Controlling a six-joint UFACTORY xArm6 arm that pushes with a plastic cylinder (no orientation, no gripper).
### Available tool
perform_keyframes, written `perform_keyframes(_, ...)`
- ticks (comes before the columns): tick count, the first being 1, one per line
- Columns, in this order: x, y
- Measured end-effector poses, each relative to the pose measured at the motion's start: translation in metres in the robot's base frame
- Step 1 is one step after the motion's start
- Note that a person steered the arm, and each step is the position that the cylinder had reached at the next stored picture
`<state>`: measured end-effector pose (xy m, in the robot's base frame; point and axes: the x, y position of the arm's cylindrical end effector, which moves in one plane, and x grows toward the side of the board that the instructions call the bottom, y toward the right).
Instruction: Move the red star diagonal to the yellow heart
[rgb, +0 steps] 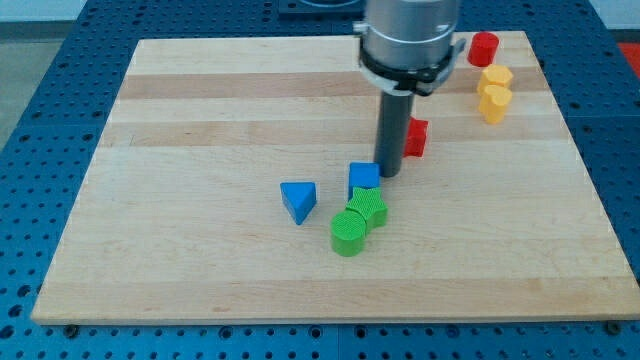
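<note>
The red star (416, 137) lies right of the board's middle, partly hidden behind my rod. The yellow heart (493, 103) sits at the view's upper right, just below a yellow hexagon block (496, 77). My tip (389, 174) rests on the board just left of and below the red star, close to the blue cube (364, 178) on its right side.
A red cylinder (484, 48) stands at the top right corner of the wooden board (200, 120). A blue triangle (299, 200) lies left of the blue cube. Two green blocks (368, 208) (348, 234) sit below the cube, touching each other.
</note>
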<state>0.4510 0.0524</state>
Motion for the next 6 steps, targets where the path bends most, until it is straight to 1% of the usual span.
perform_keyframes(1, 0.000, -0.016)
perform_keyframes(2, -0.036, -0.016)
perform_keyframes(3, -0.045, -0.015)
perform_keyframes(4, -0.071, -0.001)
perform_keyframes(5, -0.070, 0.015)
perform_keyframes(6, -0.062, 0.047)
